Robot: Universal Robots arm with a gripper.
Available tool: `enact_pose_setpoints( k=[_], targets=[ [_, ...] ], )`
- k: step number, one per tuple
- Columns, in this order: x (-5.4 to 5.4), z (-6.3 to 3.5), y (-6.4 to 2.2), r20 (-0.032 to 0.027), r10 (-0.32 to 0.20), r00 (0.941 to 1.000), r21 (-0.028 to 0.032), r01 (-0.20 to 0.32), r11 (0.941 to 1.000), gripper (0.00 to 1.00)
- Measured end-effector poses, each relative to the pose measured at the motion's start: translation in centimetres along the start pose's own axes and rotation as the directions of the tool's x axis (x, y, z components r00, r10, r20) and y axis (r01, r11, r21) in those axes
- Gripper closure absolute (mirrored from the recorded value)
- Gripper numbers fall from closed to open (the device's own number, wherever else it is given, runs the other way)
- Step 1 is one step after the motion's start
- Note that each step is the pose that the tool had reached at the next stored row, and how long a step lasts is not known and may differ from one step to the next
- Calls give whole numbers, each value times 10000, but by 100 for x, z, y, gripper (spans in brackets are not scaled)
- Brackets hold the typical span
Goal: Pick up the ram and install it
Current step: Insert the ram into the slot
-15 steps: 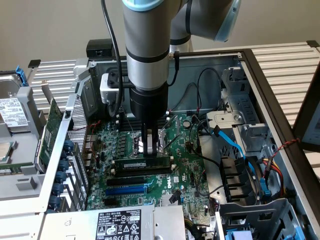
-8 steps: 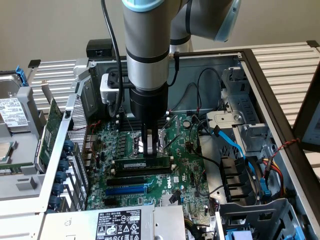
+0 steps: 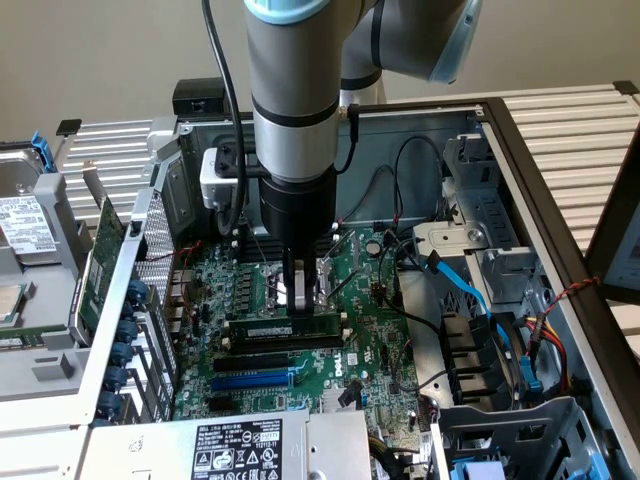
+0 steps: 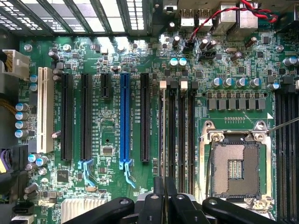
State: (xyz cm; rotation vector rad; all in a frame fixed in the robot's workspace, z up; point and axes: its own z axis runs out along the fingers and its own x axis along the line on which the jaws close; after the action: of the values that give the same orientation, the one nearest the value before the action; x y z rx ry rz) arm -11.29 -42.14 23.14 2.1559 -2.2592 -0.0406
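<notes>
One tight pinch by tool on ram top edge; held upright, lengthwise along slots for straight entry; seating depth unclear.

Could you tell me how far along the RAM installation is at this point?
Done: the ram has been picked up and stands upright on the motherboard, beside the CPU socket. In hand: the gripper is shut on its top edge. Left: it is not yet released, and whether it is fully seated cannot be told.
</notes>
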Motion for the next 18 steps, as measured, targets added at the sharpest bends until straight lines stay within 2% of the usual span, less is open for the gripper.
enact_pose_setpoints(
  k=[18],
  targets=[
    [0,15,5,2,0,10000,1,0,10000,87]
  ],
)
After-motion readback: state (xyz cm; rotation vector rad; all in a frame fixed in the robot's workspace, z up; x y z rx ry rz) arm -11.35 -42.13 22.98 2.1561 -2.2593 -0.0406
